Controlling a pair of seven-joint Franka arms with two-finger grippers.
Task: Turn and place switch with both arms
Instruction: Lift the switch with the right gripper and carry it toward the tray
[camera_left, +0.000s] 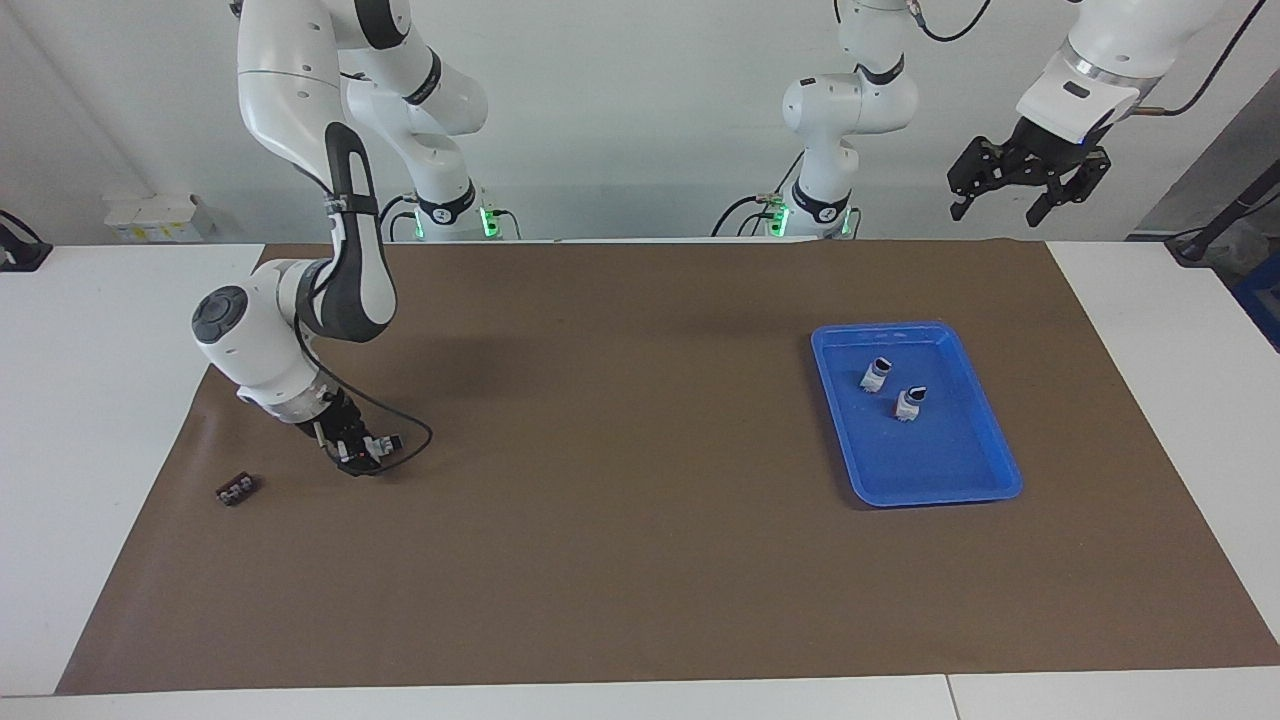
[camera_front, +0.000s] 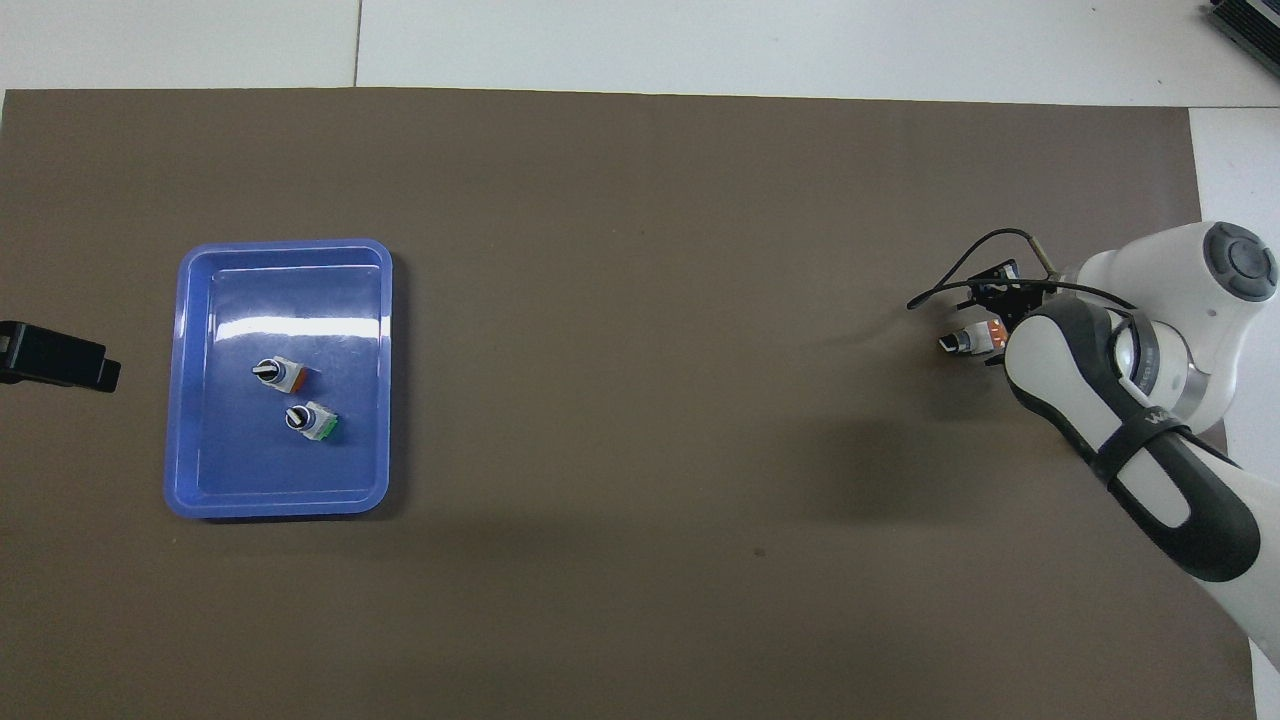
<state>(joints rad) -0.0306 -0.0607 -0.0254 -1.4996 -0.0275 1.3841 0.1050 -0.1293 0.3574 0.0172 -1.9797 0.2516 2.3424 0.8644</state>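
The right gripper (camera_left: 362, 452), low over the mat, grasps the switch (camera_front: 975, 340) by its pale body. It looks light, rigid and slick, so hold the flat sides, not the knob. The left gripper (camera_left: 1030, 185) waits high, fingers spread.

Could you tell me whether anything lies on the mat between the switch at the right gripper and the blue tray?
Nothing visible does. The right gripper is low over the mat at the switch, and only bare mat stretches to the blue tray. The small black block lies off that path. The left gripper waits, raised.
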